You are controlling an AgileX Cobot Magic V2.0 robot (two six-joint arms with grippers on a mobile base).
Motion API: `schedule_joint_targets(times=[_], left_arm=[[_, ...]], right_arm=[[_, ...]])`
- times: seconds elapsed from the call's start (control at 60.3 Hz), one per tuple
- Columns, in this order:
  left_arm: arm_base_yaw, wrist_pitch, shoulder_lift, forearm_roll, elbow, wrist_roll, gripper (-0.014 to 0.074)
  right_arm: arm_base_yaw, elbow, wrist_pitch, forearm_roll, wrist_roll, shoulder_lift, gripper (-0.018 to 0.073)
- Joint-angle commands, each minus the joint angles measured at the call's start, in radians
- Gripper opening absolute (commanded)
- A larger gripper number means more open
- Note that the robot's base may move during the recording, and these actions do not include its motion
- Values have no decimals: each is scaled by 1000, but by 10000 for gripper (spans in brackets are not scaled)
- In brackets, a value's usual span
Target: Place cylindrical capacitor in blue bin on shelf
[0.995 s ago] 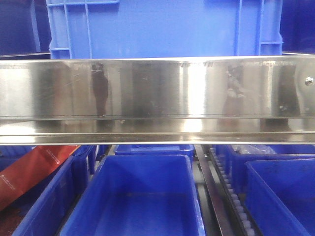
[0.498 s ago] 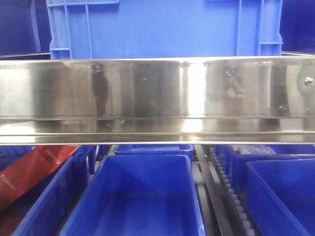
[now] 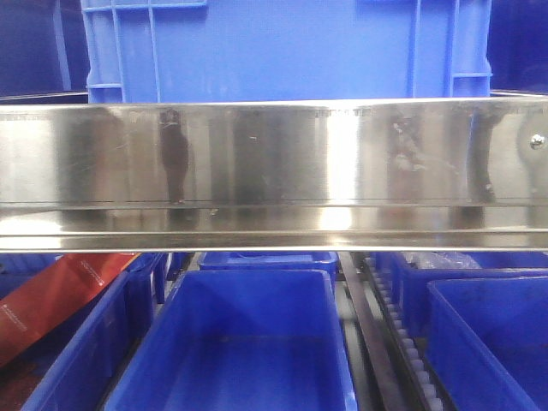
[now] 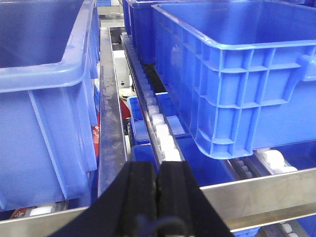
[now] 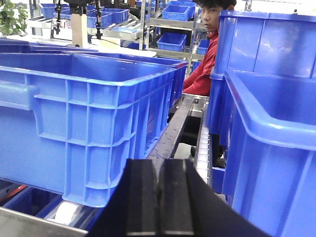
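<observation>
The cylindrical capacitor is out of view in every frame. The shelf's shiny steel front rail crosses the front view, with a large blue bin on the tier above it and an empty blue bin below it. My left gripper is shut with nothing between its black fingers, in front of the shelf rail and between two big blue bins. My right gripper is shut too and holds nothing, level with a blue bin on the upper tier.
Roller tracks and steel dividers run between the bins. More blue bins stand on the lower tier, with a red package at the left. A person in red stands behind the shelf.
Only the reflections on the steel rail have shifted slightly; the bins and the view are unchanged.
</observation>
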Motion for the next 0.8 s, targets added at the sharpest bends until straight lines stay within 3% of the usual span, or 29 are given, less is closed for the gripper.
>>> schedule_joint_targets(times=[0.0, 0.431, 0.531, 0.63, 0.779], left_arm=[[1, -29, -5, 2, 1, -12, -111], [1, -29, -5, 5, 1, -12, -111], [3, -43, -20, 106, 16, -12, -111], [53, -81, -70, 106, 67, -12, -111], [186, -139, -229, 61, 218, -12, -111]], right_arm=[[-6, 2, -24, -3, 0, -4, -157], [-6, 2, -24, -3, 0, -4, -157], [-6, 2, -24, -3, 0, -4, -157], [-6, 2, -24, -3, 0, -4, -157], [-6, 2, -24, -3, 0, -4, -157]])
